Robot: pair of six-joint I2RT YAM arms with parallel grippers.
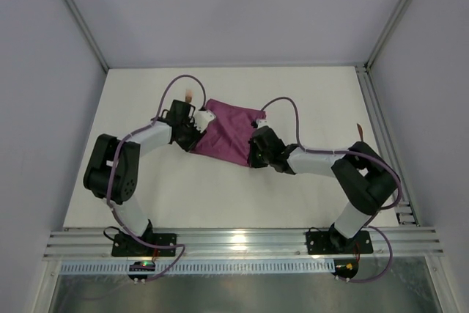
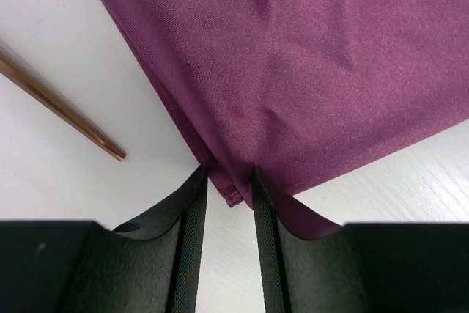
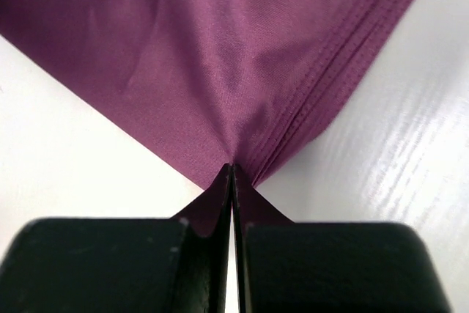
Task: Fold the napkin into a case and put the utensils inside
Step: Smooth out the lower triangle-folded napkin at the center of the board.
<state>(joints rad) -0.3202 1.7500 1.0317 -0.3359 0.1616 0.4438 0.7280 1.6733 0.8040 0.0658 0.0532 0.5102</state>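
The magenta-purple napkin lies folded on the white table between my two arms. My left gripper is at its left corner. In the left wrist view, the left gripper stands open, and the corner of the napkin lies loosely between its fingertips. My right gripper is at the napkin's near right corner. In the right wrist view, the right gripper is shut on the napkin, and the cloth puckers toward its tips. One copper utensil lies just beyond the left gripper, and its handle shows as the utensil. A second utensil lies far right.
The white table is bounded by grey walls on the left, the right and at the back. A metal rail runs along the near edge where both arm bases are bolted. Purple cables loop above both wrists.
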